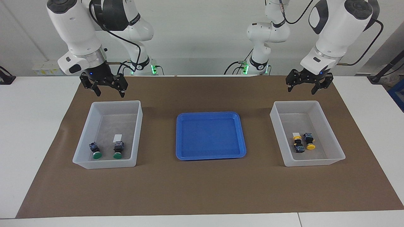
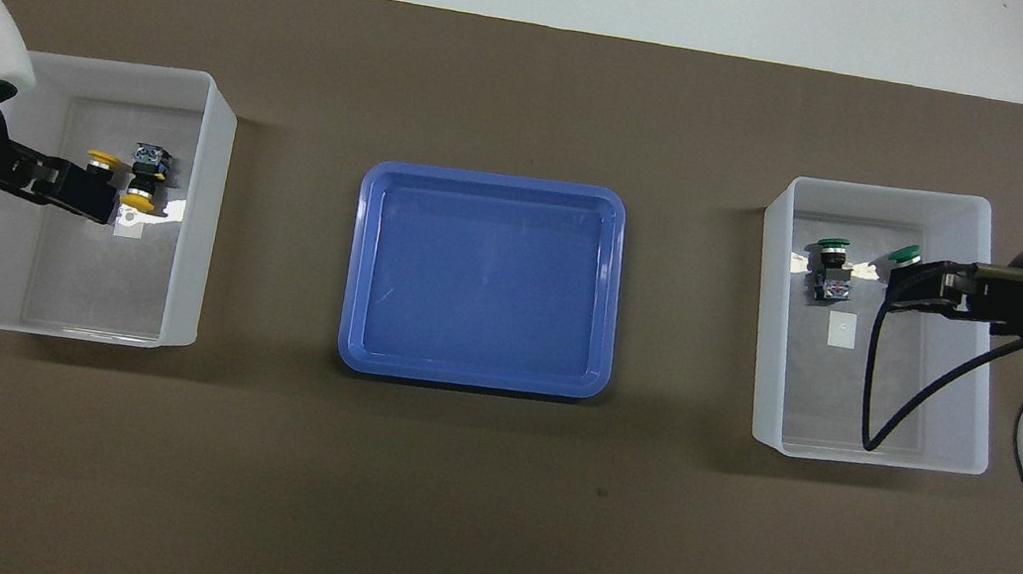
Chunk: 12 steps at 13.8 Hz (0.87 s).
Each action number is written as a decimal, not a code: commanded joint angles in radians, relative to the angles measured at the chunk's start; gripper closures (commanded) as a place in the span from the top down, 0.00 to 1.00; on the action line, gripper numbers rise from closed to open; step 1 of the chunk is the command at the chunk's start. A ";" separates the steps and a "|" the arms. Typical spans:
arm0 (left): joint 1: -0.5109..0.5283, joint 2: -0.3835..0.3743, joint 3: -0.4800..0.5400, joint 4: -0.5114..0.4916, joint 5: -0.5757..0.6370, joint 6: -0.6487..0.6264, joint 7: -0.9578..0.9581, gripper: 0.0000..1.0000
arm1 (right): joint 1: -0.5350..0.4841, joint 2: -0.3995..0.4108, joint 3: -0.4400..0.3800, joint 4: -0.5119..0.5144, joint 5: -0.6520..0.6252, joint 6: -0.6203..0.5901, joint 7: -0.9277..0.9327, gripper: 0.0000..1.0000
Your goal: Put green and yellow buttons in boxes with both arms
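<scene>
Two green buttons [image 1: 96,152] [image 1: 118,150] lie in the translucent box [image 1: 138,132] toward the right arm's end of the table. Two yellow buttons [image 1: 297,142] [image 1: 310,142] lie in the matching box [image 1: 277,132] toward the left arm's end. My right gripper [image 1: 110,93] hangs open and empty, raised over the green buttons' box [image 2: 774,304]. There it covers part of one green button [image 2: 905,253]; the other [image 2: 832,262] shows whole. My left gripper [image 1: 301,90] hangs open and empty over the yellow buttons' box [image 2: 203,214], high above the yellow buttons [image 2: 143,178].
An empty blue tray [image 1: 210,156] sits on the brown mat [image 1: 202,189] midway between the two boxes; it also shows in the overhead view [image 2: 469,376]. A small white label lies on each box floor.
</scene>
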 commanded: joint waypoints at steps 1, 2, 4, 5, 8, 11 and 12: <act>0.006 -0.033 0.001 -0.045 -0.010 0.033 0.016 1.00 | -0.013 -0.008 0.003 0.002 0.028 -0.009 -0.022 1.00; 0.008 -0.033 0.002 -0.047 -0.010 0.031 0.017 1.00 | -0.013 -0.008 0.003 0.002 0.028 -0.009 -0.022 1.00; 0.006 -0.033 0.002 -0.047 -0.010 0.033 0.016 1.00 | -0.013 -0.008 0.003 0.000 0.028 -0.009 -0.022 1.00; 0.006 -0.033 0.002 -0.047 -0.010 0.036 0.014 1.00 | -0.013 -0.006 0.003 0.000 0.028 -0.009 -0.022 1.00; 0.008 -0.033 0.004 -0.045 -0.008 0.051 0.014 1.00 | -0.013 -0.006 0.003 0.002 0.028 -0.009 -0.022 1.00; 0.008 -0.030 0.005 -0.045 -0.001 0.068 0.002 1.00 | -0.013 -0.008 0.003 0.000 0.028 -0.009 -0.022 1.00; 0.008 -0.029 0.007 -0.043 -0.001 0.073 -0.009 1.00 | -0.013 -0.008 0.003 0.002 0.028 -0.009 -0.022 1.00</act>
